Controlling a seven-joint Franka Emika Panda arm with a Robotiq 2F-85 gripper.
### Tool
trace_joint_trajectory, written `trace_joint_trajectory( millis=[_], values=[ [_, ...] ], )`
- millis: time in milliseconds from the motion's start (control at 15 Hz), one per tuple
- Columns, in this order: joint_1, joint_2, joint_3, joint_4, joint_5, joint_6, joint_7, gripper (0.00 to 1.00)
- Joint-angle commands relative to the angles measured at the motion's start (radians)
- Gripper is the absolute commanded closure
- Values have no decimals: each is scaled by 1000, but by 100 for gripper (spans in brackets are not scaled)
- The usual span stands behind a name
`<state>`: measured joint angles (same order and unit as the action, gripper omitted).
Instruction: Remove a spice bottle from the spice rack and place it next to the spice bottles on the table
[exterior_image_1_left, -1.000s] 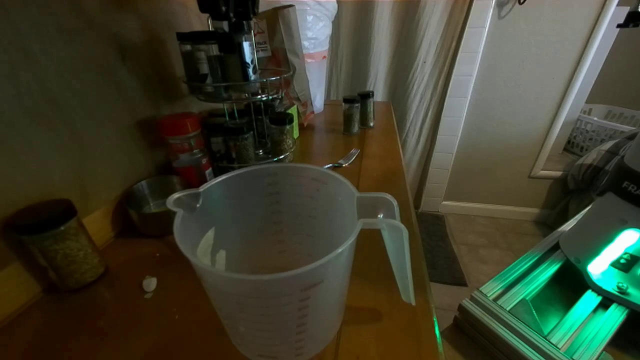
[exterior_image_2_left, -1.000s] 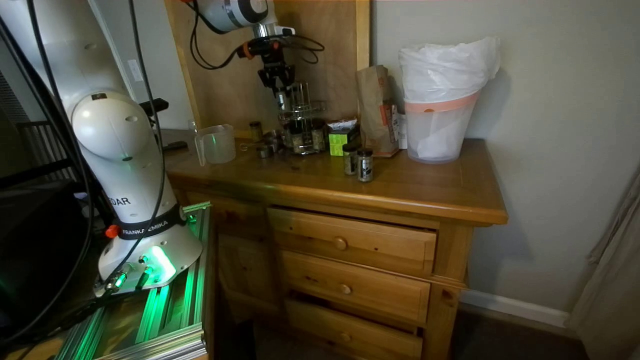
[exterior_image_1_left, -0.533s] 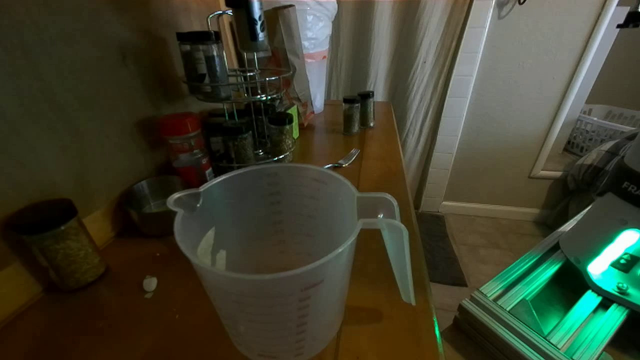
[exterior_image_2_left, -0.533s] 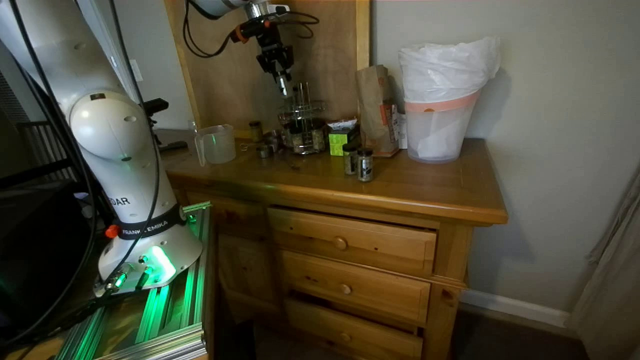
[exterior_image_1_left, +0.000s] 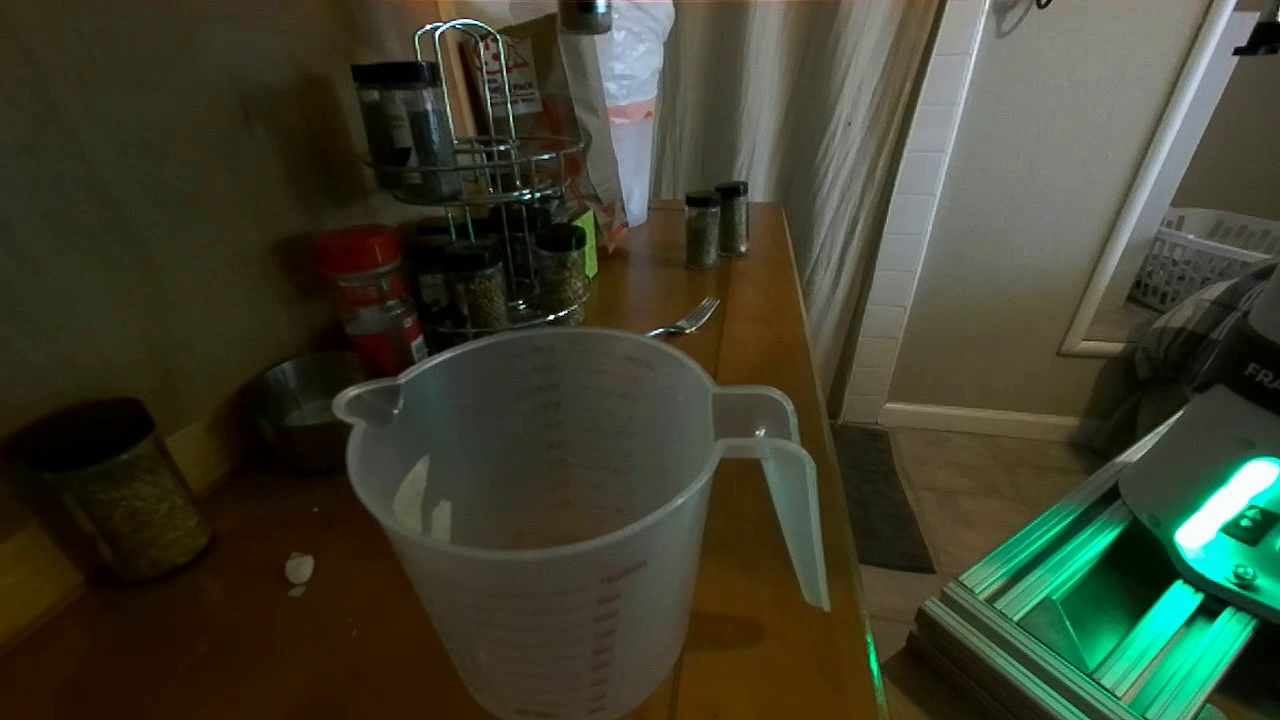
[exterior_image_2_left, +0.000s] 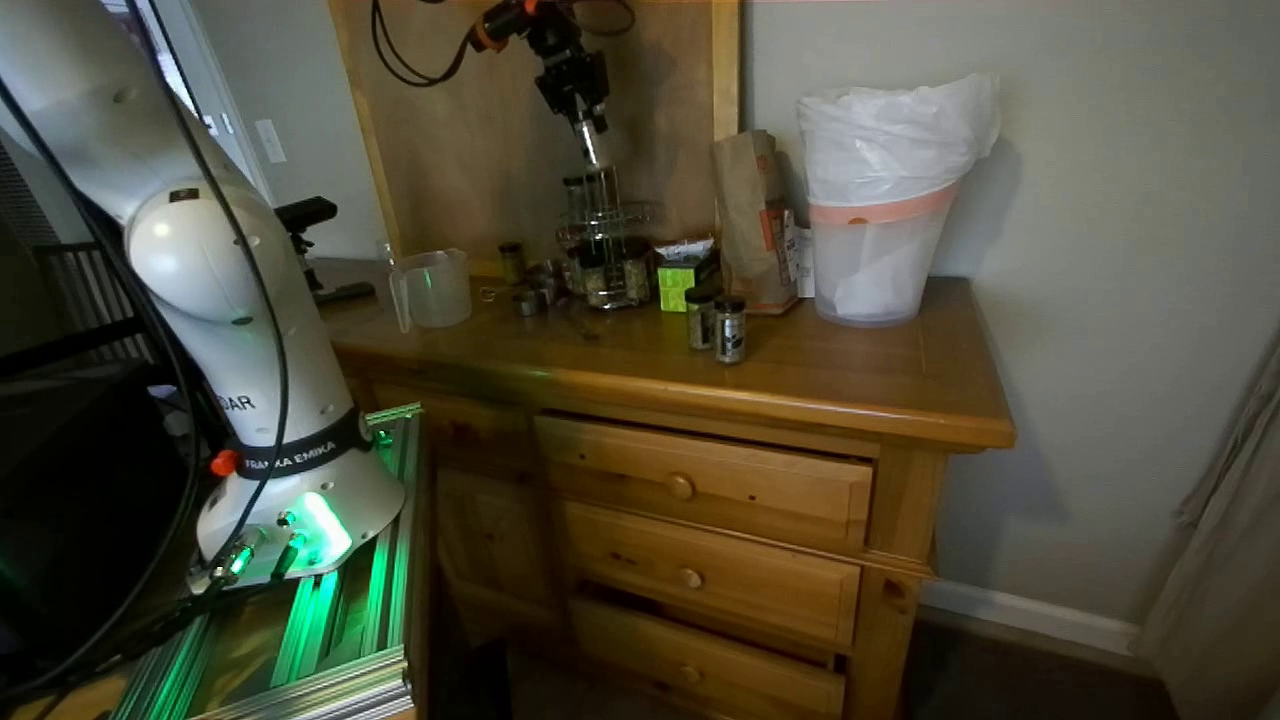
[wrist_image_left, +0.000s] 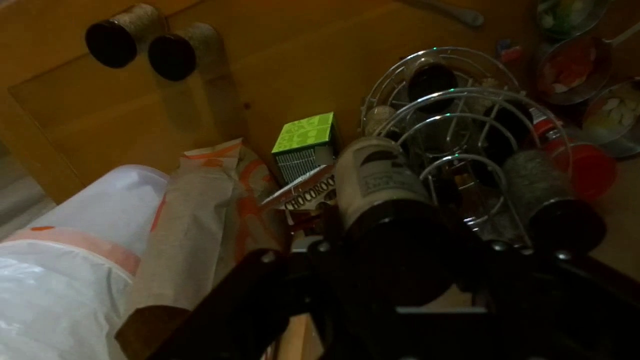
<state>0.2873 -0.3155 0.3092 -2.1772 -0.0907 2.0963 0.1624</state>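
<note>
My gripper (exterior_image_2_left: 590, 122) is shut on a spice bottle with a dark lid and pale label; the bottle (exterior_image_2_left: 592, 148) hangs tilted above the rack. Its lower end (exterior_image_1_left: 586, 16) shows at the top edge in an exterior view. In the wrist view the bottle (wrist_image_left: 380, 175) sits between the dark fingers (wrist_image_left: 400, 250). The two-tier wire spice rack (exterior_image_1_left: 560, 150) also shows in an exterior view (exterior_image_2_left: 640, 212). One bottle (exterior_image_1_left: 405, 125) stands on its upper tier, several on the lower. Two spice bottles (exterior_image_2_left: 701, 322) (exterior_image_2_left: 730, 335) stand together near the table's front edge.
A green box (exterior_image_2_left: 678, 285), paper bag (exterior_image_2_left: 755, 225) and lined bin (exterior_image_2_left: 870, 250) stand beside the rack. A measuring jug (exterior_image_1_left: 560, 600), fork (exterior_image_1_left: 690, 318), metal cup (exterior_image_1_left: 305, 410), red-lidded jar (exterior_image_1_left: 360, 270) and another jar (exterior_image_1_left: 130, 500) are on the table (exterior_image_2_left: 850, 370).
My gripper has lifted the bottle up out of the rack's upper tier, then moved it toward the paper bag's side. The rack and the two bottles on the table have not moved.
</note>
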Motion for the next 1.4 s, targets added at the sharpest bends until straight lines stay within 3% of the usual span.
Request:
trace_joint_trajectory(
  millis=[0, 267, 333, 600, 1133, 1333],
  values=[
    [-12, -6, -3, -7, 14, 0, -2, 51],
    [-15, -10, -9, -23, 25, 9, -2, 51],
    [-15, -10, -9, -23, 26, 9, -2, 76],
    [-42, -22, -20, -39, 17, 4, 33, 76],
    [-138, 8, -88, -193, 26, 196, 96, 76],
    [-144, 39, -105, -261, 25, 215, 51, 76]
  ],
)
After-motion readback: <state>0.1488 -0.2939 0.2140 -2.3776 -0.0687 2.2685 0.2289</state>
